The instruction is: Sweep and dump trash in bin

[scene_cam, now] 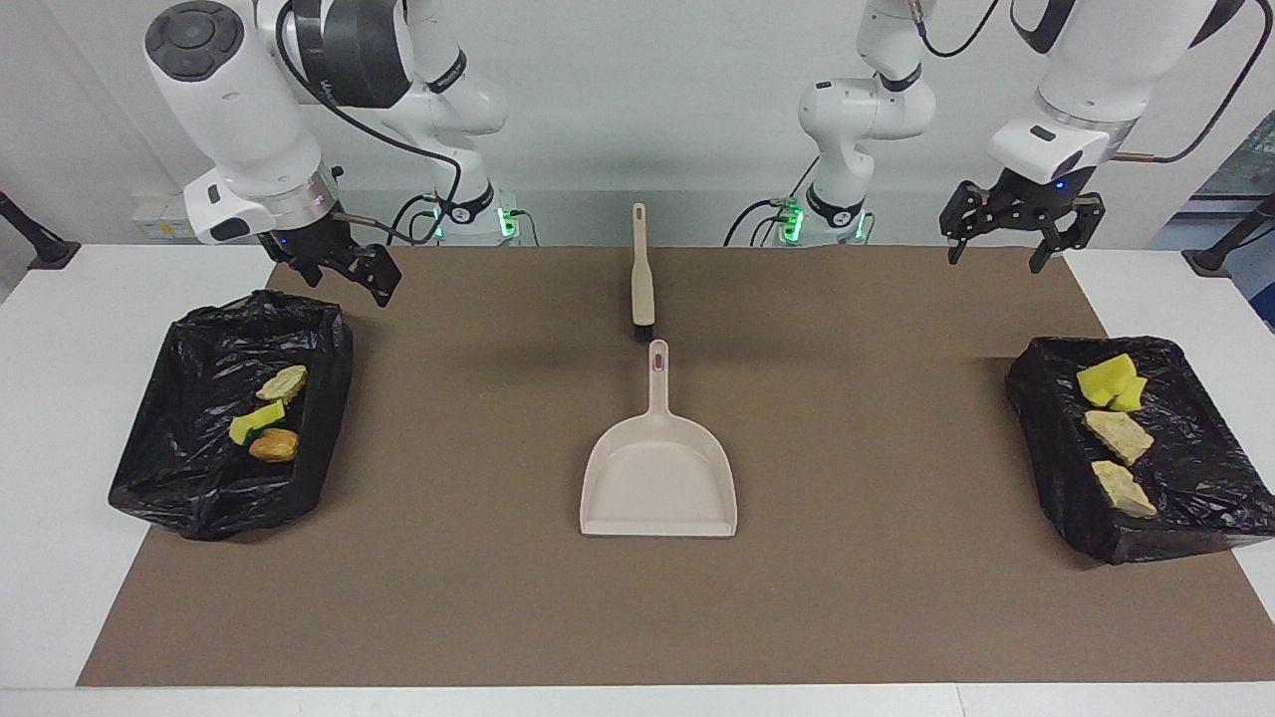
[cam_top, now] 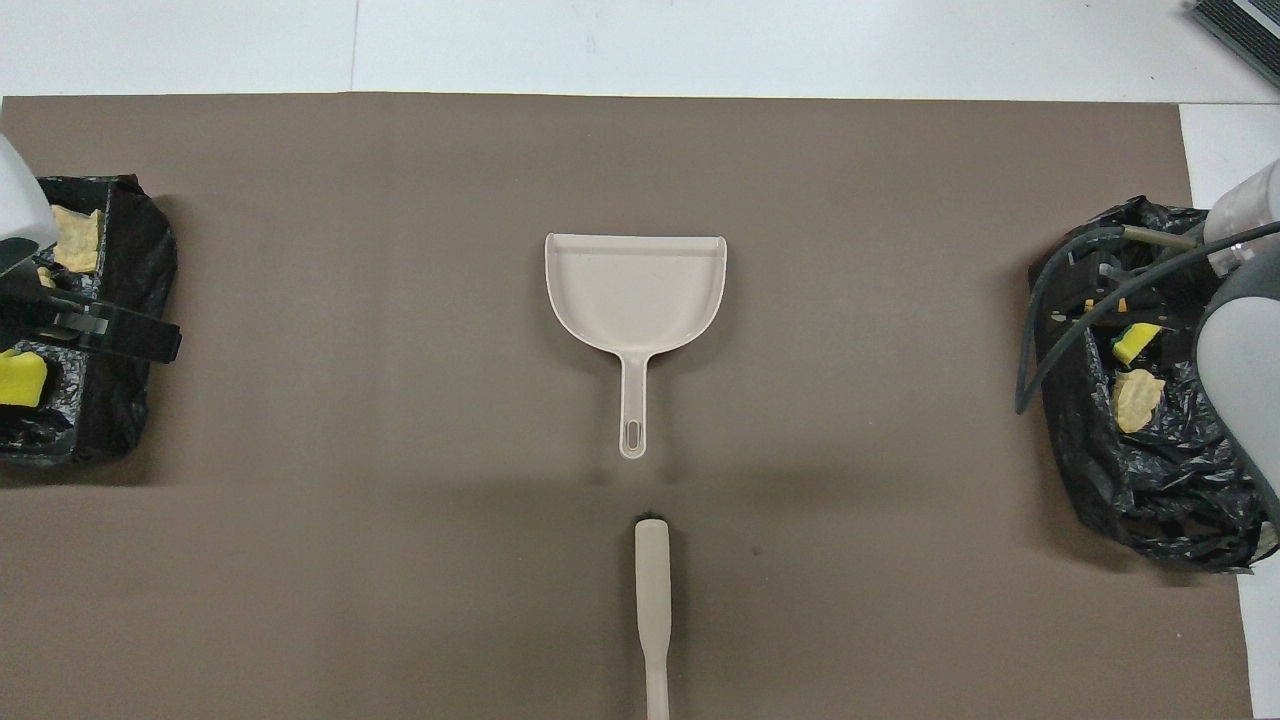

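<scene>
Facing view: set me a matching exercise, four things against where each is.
1 dustpan
2 hand brush
3 left tool
4 croissant piece

A in the right arm's bin
B above the left arm's bin
C mid-table, nearer the robots
D mid-table, farther from the robots

Pairs: 1-D, 2-C, 3-B, 4-A

Both end effectors (scene_cam: 1023,231) (scene_cam: 344,267) raised, open.
</scene>
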You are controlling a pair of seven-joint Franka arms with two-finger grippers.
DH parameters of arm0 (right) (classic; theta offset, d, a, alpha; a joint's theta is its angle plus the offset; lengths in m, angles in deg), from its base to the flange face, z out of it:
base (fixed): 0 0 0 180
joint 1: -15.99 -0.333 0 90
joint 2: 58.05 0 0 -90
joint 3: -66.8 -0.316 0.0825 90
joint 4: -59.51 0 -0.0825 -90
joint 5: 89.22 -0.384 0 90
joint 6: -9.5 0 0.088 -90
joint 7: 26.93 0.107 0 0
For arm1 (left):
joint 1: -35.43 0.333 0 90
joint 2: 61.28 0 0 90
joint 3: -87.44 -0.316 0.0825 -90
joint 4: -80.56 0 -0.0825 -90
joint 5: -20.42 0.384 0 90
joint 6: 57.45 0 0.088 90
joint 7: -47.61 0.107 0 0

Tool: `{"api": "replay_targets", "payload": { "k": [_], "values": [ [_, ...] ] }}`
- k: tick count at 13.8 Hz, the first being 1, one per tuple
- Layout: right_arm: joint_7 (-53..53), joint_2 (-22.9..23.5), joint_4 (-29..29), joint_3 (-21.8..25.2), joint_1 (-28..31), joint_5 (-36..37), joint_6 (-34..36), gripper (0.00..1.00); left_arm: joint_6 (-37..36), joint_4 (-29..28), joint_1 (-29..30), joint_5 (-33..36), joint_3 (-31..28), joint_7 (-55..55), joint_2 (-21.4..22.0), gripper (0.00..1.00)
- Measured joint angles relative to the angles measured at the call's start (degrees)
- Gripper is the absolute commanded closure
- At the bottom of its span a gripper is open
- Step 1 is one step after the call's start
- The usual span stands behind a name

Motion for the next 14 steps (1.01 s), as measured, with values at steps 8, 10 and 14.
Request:
{"api": "replay_targets", "payload": {
  "k": [8,10,14],
  "values": [
    [0.0,0.0,0.0,-0.02,0.0,-0.03,0.0,0.0,0.0,0.01,0.0,0.01,-0.07,0.0,0.0,0.0],
    [-0.01,-0.04,-0.01,-0.4,-0.19,-0.29,-0.04,0.0,0.0,0.01,0.0,0.01,-0.08,0.0,0.0,0.0],
    [-4.74,-1.64,-0.08,-1.17,-0.31,-0.64,0.06,0.0,0.0,0.01,0.0,0.01,-0.09,0.0,0.0,0.0]
  ]
}}
